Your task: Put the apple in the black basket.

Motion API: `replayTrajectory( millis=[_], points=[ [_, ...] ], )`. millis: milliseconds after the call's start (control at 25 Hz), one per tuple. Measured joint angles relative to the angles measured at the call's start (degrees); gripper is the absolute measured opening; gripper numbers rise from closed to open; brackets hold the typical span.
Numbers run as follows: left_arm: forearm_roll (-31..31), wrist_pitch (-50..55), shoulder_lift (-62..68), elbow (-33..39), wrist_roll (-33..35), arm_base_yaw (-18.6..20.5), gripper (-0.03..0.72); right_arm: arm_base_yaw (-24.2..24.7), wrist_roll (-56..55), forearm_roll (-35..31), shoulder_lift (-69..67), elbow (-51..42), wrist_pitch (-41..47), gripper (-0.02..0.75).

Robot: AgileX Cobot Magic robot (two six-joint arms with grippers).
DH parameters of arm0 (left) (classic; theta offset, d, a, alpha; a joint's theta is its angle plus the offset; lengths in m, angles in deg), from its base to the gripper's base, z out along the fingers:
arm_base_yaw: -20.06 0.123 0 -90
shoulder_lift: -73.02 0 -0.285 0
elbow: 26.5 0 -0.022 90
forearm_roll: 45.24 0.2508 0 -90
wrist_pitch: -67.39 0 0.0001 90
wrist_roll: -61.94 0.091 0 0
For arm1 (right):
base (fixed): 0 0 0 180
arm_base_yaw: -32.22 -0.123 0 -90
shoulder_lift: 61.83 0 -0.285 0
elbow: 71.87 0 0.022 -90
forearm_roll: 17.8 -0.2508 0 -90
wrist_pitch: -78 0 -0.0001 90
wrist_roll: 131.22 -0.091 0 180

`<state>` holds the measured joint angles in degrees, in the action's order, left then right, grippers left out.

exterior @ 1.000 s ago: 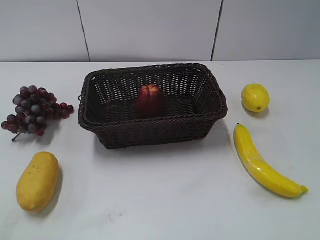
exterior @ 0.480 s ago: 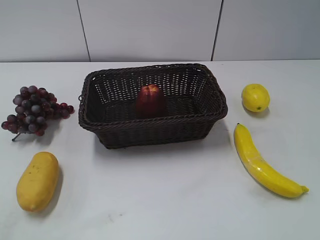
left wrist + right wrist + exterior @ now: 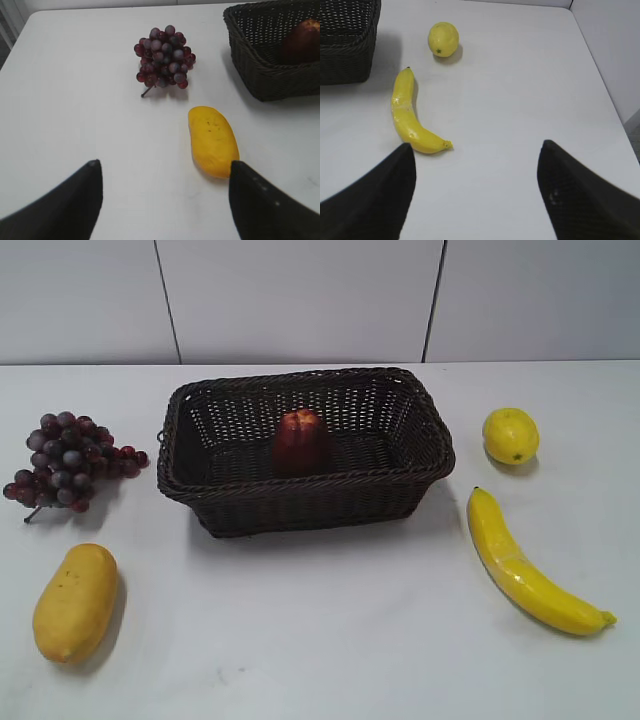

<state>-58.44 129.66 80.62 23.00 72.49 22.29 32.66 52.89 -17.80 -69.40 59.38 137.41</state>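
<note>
White surface, matte, with a grey panelled wall behind it, two dark vertical seams visible.

Black basket sits mid-surface toward the back, long side facing the exterior camera. Apple is inside it, upright on the basket floor, roughly centred, yellow-orange patch on top. Nothing touching the apple. Left wrist view also catches the basket corner with the apple behind the rim.

Left of the basket: grape bunch, well apart from the wicker, stem pointing toward the front-left. In front of the grapes: yellow mango, lying lengthwise, near the front edge.

Right of the basket: lemon near the basket's right rim but not touching. In front of it: banana, curving away to the front-right, blossom end nearest the lemon.

Neither arm shows in the exterior view.

Left end effector: spread wide, empty, both dark fingers at the bottom of the left wrist view, above bare surface. Mango lies just ahead of its right-hand finger, grapes further out.

Right end effector: also spread wide, empty, fingers at the bottom corners of the right wrist view. Banana ahead on its left side, lemon beyond it, basket corner at top left.
</note>
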Motion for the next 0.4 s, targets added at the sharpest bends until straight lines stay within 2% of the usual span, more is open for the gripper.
replayTrajectory(
  millis=[400],
  points=[
    [-0.2, 0.0, -0.1, 0.0, 0.0, 0.2, 0.589, 0.0, 0.0, 0.0, 0.0, 0.0, 0.0, 0.571]
  ],
)
